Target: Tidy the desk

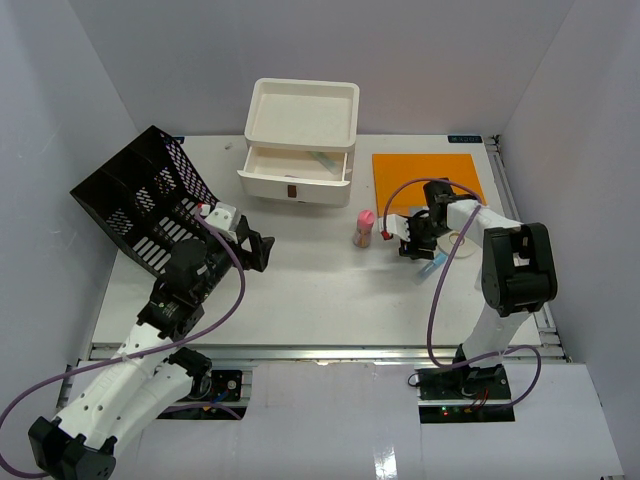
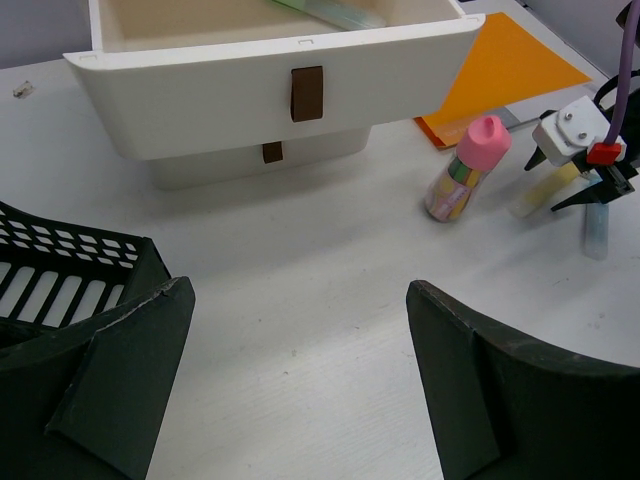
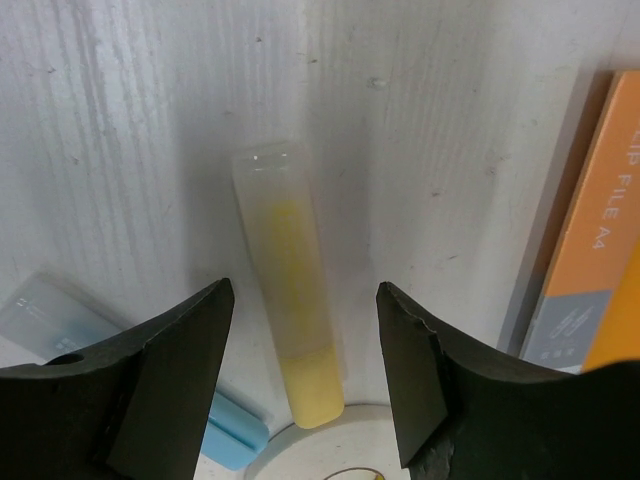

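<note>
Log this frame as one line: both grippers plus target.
left gripper: open, empty, over desk | right gripper: open, straddling yellow marker, not clamped | top drawer: open

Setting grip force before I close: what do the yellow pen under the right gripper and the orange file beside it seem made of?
The yellow pen: likely smooth plastic, judging by its translucent barrel and solid yellow end. The orange clip file: thin matte plastic or card; flat, uniformly coloured, with a printed label, so I cannot tell which.
</note>
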Controlling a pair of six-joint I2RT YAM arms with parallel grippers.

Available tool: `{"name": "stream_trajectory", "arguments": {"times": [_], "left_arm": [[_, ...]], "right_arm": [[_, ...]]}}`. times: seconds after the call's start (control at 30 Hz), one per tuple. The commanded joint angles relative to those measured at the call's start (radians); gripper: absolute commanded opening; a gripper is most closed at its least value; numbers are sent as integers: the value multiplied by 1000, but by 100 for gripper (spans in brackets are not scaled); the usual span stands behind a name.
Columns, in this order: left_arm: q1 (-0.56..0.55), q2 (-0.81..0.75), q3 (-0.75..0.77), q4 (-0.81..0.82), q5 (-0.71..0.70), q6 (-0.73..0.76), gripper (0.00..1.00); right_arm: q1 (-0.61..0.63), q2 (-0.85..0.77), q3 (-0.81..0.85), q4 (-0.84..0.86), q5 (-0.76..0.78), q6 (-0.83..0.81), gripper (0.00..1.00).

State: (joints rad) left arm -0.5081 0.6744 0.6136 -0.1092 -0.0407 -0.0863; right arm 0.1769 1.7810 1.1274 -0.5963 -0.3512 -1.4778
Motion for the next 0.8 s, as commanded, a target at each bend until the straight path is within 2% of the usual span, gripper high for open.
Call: {"name": "stream_trajectory", "arguments": {"times": [0.0,0.33,0.5,0.67,0.77], "left_arm": [[-1,2,-13,-2,-10,11,98],[0,3,-22,10,8,19,98],[-1,-5,-30,19,27,26,98],[-1,-11,-38,31,65,31,98],[-1,-8,-40,35,98,34,98]], "right_arm": [[-14,42,71,-4,-7,-18,65],[-20,103,91,-87,-39,-66,49],[-20,102,73,-95,-60,-65,29],[-19,43,76,-81,-100,-12,14],[-14,-54,69,-50,-123,66,10]]}}
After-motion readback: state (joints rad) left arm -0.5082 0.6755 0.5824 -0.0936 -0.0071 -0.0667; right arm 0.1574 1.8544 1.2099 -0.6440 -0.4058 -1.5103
